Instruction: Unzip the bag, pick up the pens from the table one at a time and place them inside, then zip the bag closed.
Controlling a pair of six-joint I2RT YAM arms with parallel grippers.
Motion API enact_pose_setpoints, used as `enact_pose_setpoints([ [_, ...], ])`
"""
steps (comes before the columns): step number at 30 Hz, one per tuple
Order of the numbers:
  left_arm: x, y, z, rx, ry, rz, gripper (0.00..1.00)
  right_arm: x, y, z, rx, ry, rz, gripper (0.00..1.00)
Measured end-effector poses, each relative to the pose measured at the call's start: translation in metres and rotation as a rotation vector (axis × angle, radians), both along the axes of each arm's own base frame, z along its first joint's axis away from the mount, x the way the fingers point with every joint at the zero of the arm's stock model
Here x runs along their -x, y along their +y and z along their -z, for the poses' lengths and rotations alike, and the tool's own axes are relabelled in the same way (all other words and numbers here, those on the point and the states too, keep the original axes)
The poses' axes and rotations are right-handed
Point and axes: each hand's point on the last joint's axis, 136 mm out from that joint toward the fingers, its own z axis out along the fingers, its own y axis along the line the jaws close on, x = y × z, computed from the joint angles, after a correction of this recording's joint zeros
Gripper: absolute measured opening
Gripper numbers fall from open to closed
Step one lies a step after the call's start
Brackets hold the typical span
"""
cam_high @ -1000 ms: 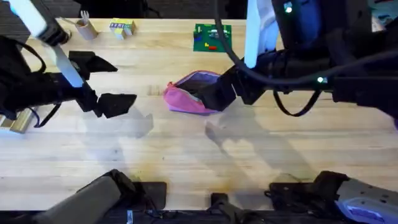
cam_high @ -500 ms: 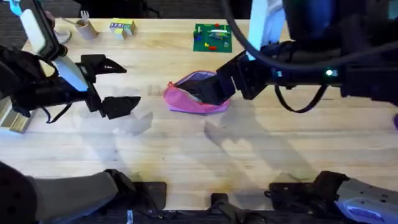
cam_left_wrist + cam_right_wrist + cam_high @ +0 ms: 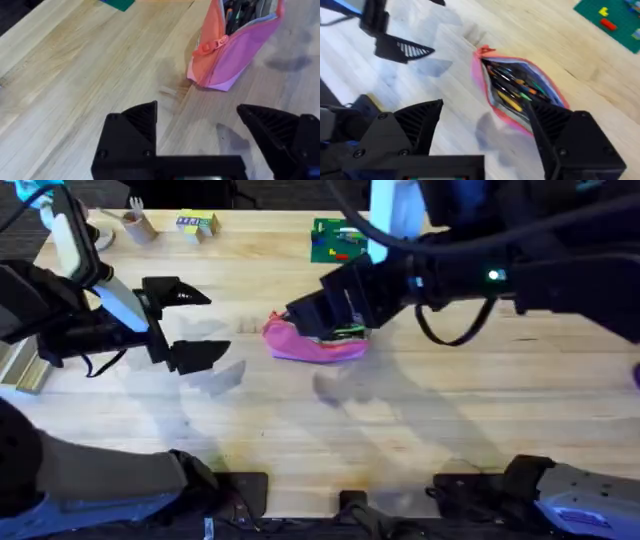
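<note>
Left gripper (image 3: 195,325): black fingers spread wide, holding nothing, hovering over the table's left part, well apart from the bag.
Table (image 3: 420,420): light wooden planks; bare wood lies between the left gripper and the bag.
Bag (image 3: 310,345): pink pouch near the table's middle, unzipped, mouth gaping; the small pink pull (image 3: 206,46) hangs at the end facing the left gripper.
Pens (image 3: 512,90): several slim pens lie inside the open bag against its bluish lining; single colours are hard to tell apart.
Right gripper (image 3: 325,315): fingers spread apart, empty, hanging directly above the bag's open mouth.
Green board (image 3: 340,240): at the far edge, beyond the bag.
</note>
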Motion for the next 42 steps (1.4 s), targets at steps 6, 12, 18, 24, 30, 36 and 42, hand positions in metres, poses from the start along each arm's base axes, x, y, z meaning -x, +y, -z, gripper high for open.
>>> enact_pose_setpoints([
  [6, 0.001, -0.001, 0.003, 0.021, 0.02, 0.001, 0.993, -0.003, 0.022, 0.003, -0.034, 0.054, -0.017, 0.998],
  [12, 0.001, -0.001, 0.003, 0.021, 0.02, 0.001, 0.993, -0.002, 0.041, 0.017, -0.016, 0.098, -0.044, 0.998],
  [18, 0.002, -0.002, 0.002, 0.024, 0.025, 0.001, 0.993, -0.009, 0.053, 0.025, -0.007, 0.101, -0.041, 0.997],
  [24, 0.002, -0.002, 0.002, 0.025, 0.025, 0.001, 0.993, -0.017, 0.074, 0.034, -0.005, 0.069, -0.049, 0.997],
  [30, 0.002, -0.002, 0.002, 0.025, 0.025, 0.001, 0.993, -0.031, 0.095, 0.055, -0.004, 0.054, -0.063, 0.998],
  [36, 0.002, -0.002, 0.002, 0.025, 0.025, 0.001, 0.994, -0.045, 0.105, 0.079, 0.033, 0.029, -0.07, 0.998],
  [42, 0.002, -0.002, 0.002, 0.025, 0.025, 0.001, 0.993, -0.056, 0.1, 0.103, 0.104, 0.018, -0.036, 0.998],
])
